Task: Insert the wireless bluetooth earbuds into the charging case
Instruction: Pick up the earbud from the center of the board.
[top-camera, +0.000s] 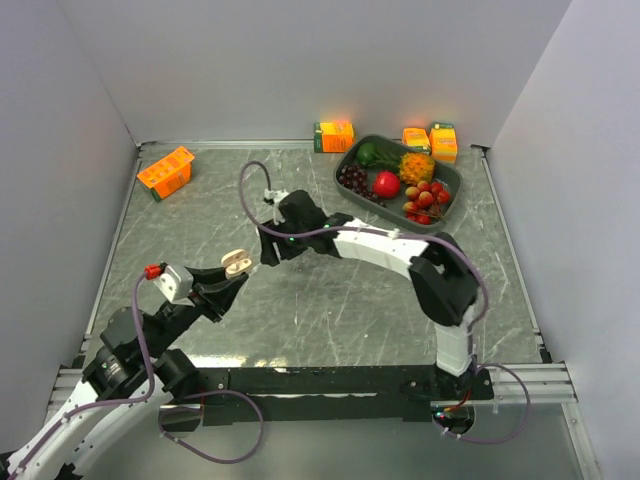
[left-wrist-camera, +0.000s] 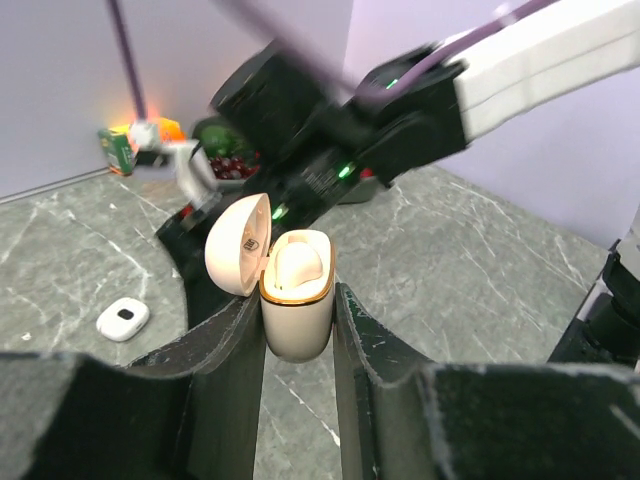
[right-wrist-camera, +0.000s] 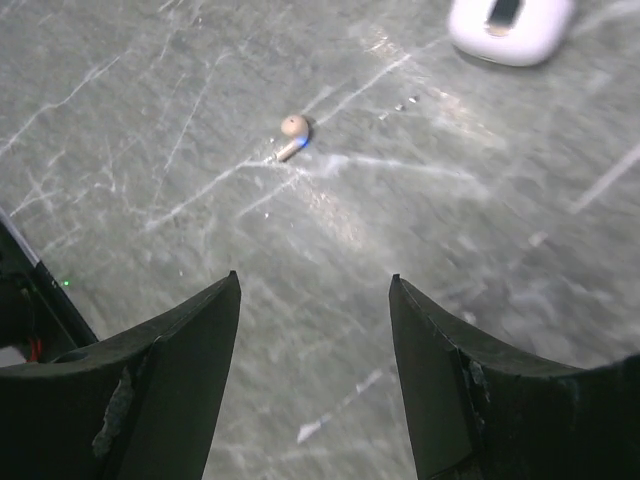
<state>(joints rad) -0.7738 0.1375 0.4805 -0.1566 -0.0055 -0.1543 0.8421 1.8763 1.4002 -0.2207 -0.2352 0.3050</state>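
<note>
My left gripper (left-wrist-camera: 297, 292) is shut on a beige charging case (left-wrist-camera: 296, 318) with a gold rim, holding it upright above the table with its lid (left-wrist-camera: 240, 243) swung open. A rounded beige shape (left-wrist-camera: 300, 262) that looks like an earbud sits inside. From above, the case (top-camera: 236, 263) hangs just left of my right gripper (top-camera: 268, 250). My right gripper (right-wrist-camera: 314, 278) stands open and empty above the table. A loose beige earbud (right-wrist-camera: 292, 135) lies on the table ahead of its fingers. A shut white case (right-wrist-camera: 510, 25) lies farther off.
The white case (left-wrist-camera: 123, 318) lies on the marble table left of my left fingers. A dark tray (top-camera: 458, 185) of fruit stands at the back right. Orange cartons sit at the back left (top-camera: 165, 172) and along the back wall (top-camera: 334, 135). Walls enclose three sides.
</note>
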